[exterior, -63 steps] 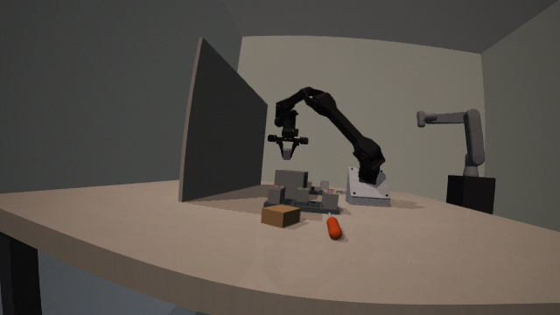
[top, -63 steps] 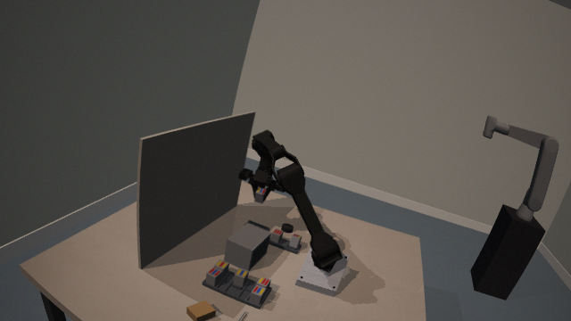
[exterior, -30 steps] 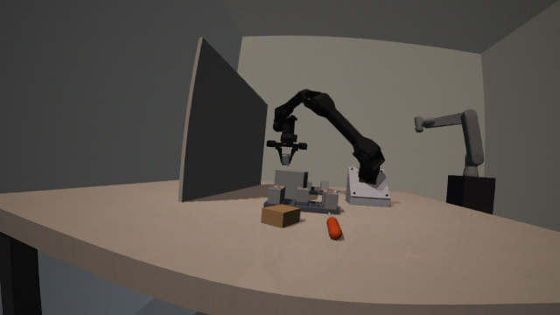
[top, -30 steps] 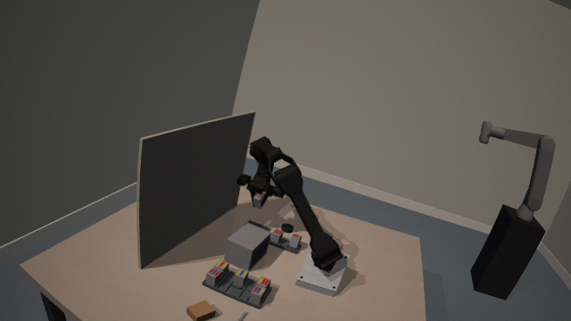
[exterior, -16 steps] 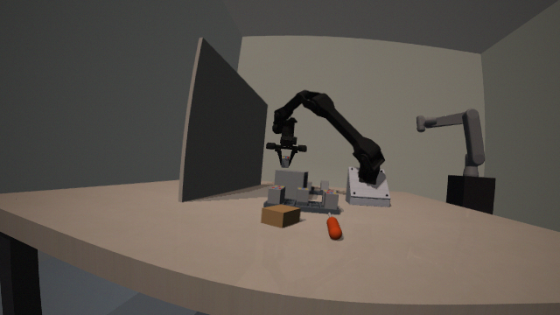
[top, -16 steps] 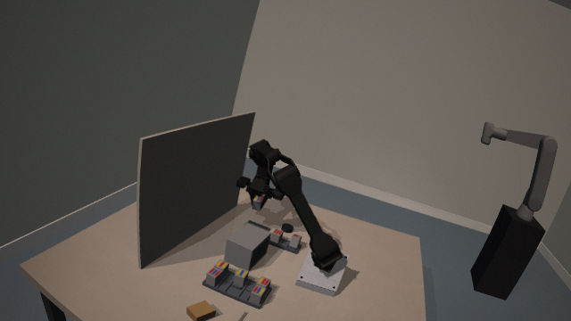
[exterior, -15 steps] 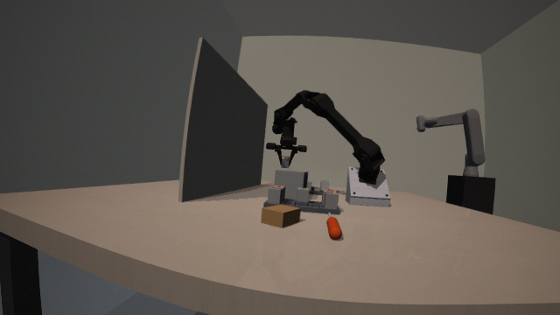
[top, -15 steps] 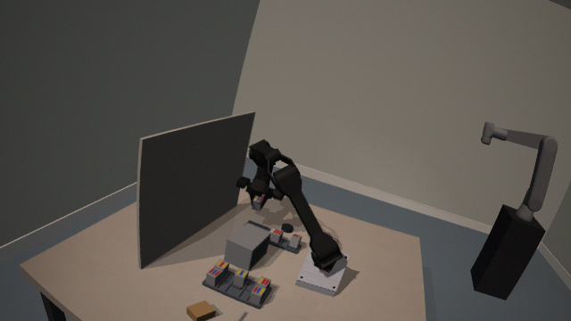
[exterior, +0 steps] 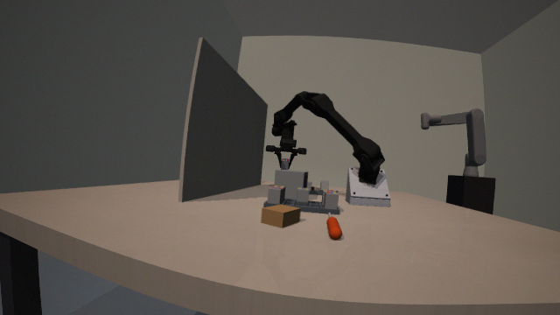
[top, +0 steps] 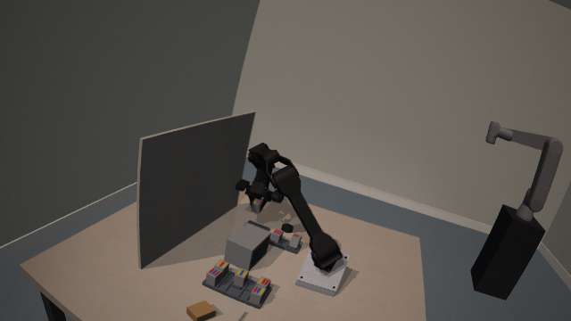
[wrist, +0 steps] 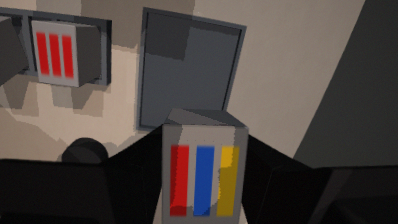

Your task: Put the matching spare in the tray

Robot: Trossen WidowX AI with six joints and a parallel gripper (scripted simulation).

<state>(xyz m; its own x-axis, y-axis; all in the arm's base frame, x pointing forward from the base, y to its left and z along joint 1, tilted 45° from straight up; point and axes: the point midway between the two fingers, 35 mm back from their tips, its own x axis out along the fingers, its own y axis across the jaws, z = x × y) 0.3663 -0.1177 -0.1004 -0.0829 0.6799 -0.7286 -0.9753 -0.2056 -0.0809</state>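
My gripper is shut on a grey spare with red, blue and yellow stripes on top. It holds the spare in the air. The dark grey tray lies just ahead of and below the spare in the wrist view and shows no part in it. The large grey box hides most of the tray in the top view. The front rack bears several striped spares. I cannot tell which thing is the mounted unit, and no back code shows.
A back rack holds a red-striped block and another block. A tall dark panel stands at the left. A black round object, a brown block and an orange-handled tool are on the table.
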